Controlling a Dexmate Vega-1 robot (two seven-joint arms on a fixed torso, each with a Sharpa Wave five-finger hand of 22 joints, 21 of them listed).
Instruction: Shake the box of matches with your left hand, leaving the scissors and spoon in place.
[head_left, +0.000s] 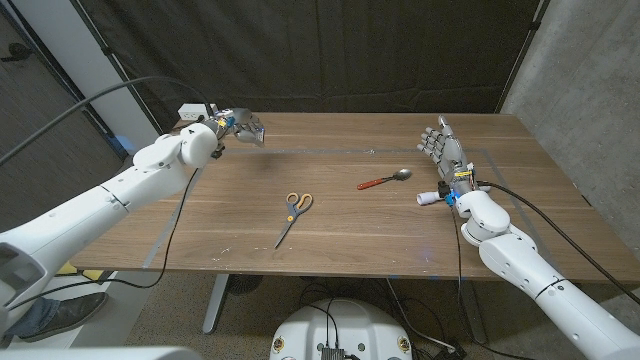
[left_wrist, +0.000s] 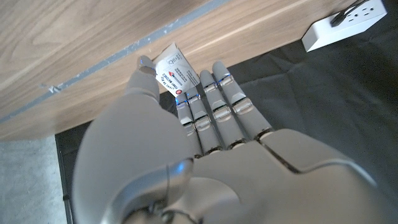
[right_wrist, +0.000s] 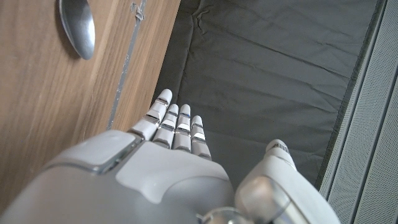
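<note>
My left hand (head_left: 238, 126) is raised above the table's far left part and grips the white matchbox (left_wrist: 173, 69) between thumb and fingers; red print shows on the box in the left wrist view. The scissors (head_left: 293, 215), with yellow and blue handles, lie near the table's middle. A spoon (head_left: 386, 180) with a red handle lies to their right; its bowl (right_wrist: 78, 26) shows in the right wrist view. My right hand (head_left: 445, 150) stands at the right of the table, fingers straight and apart, holding nothing.
A white power strip (left_wrist: 344, 23) sits by the table's far left corner, with a cable running from it. A taped line (head_left: 330, 151) crosses the wooden table (head_left: 340, 240). Black curtain hangs behind.
</note>
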